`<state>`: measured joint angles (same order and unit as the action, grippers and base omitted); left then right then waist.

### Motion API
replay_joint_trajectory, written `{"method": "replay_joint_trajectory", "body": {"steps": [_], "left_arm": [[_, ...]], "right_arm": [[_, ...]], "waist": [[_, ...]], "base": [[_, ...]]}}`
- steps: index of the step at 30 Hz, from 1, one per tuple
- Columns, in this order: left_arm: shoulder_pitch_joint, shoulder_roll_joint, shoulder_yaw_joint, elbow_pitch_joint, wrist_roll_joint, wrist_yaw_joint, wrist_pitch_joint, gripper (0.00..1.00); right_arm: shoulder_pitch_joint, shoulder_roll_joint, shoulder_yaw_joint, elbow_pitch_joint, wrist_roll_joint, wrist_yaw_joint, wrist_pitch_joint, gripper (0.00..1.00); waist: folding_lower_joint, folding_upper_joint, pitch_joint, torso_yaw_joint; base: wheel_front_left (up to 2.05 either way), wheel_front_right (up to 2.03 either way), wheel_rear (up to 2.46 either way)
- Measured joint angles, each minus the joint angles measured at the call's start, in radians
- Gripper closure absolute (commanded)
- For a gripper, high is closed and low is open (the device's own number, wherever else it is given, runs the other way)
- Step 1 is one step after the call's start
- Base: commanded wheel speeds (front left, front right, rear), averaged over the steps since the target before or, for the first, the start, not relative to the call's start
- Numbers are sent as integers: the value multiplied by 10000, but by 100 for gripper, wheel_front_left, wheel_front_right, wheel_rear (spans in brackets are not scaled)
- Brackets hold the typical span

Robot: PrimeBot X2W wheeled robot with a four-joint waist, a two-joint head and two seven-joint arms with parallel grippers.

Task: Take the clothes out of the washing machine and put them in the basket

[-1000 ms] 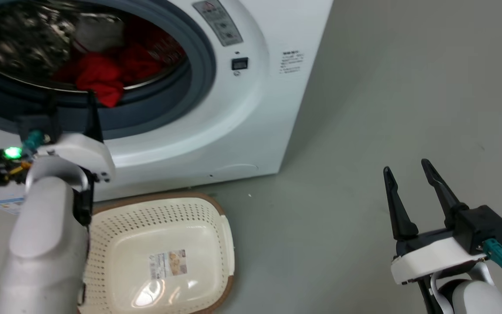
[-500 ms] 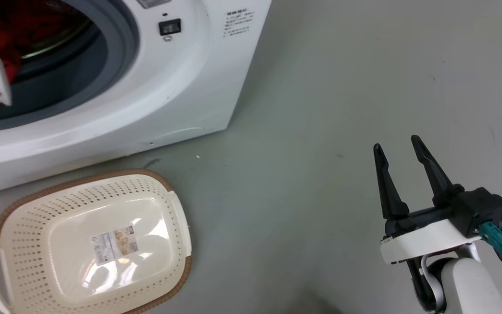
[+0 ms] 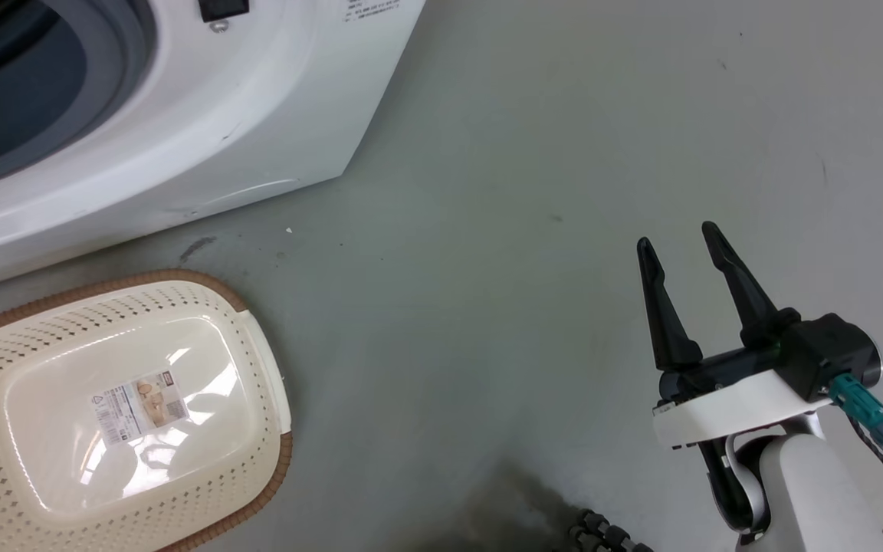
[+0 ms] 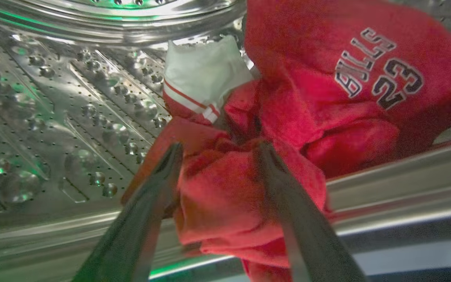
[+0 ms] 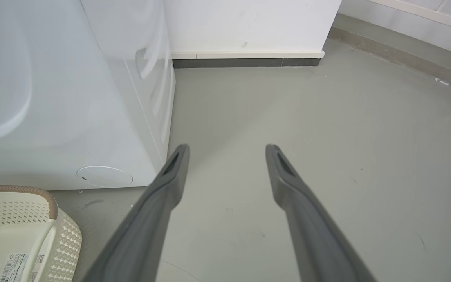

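Reaching inside the steel drum (image 4: 73,117), the left end effector (image 4: 219,147) holds its fingers moderately apart around a bunched red fold of the clothes (image 4: 225,196), astride it but not pinched. A second ago this arm stood at the grey door ring, just short of the pile. Since then the head camera has swung down and to the right, so the washing machine (image 3: 219,115) now shows as a white front panel and a slice of its opening. I judge the reach is done and the closing grip comes next, guided by the wrist camera.

Right of and beyond the left fingertips slumps the jersey (image 4: 366,78), lettered "BULLS 23", soft and creased, spilling over the drum lip. Beyond the fingertips a white piece with a red stripe (image 4: 206,74) pokes up. The fabric looks limp and tangled, so one pull may drag several pieces together.

Well to the left of the right end effector, the cream basket (image 3: 104,307) sits on the floor (image 3: 487,230) in front of the washer, with no clothes in it.

The right end effector (image 3: 677,238) hovers wide and holding nothing over bare floor, as in the earlier frames.
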<state>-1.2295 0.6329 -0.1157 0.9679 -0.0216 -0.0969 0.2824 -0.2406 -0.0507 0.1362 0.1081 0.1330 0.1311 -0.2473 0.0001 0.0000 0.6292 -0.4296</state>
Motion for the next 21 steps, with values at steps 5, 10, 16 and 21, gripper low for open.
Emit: {"method": "replay_joint_trajectory", "body": {"steps": [5,10,16,21], "left_arm": [[-226,146,-174,-10,21,-59,819,0],[-250,119,-36,-109,-201,184,1304,0],[-105,2,-21,-487,-408,280,1829,100],[353,40,8,-1058,-374,715,1229,100]], "right_arm": [[-125,-2,125,52,94,0,-77,0],[-224,0,192,142,105,0,-90,0],[-279,0,234,197,107,0,-121,0],[-380,0,232,276,98,0,-132,0]], "waist": [[0,0,328,-78],[0,0,488,-95],[-1,0,522,-33],[-1,0,367,22]], "base": [[0,0,0],[0,0,0],[0,0,0],[0,0,0]]}}
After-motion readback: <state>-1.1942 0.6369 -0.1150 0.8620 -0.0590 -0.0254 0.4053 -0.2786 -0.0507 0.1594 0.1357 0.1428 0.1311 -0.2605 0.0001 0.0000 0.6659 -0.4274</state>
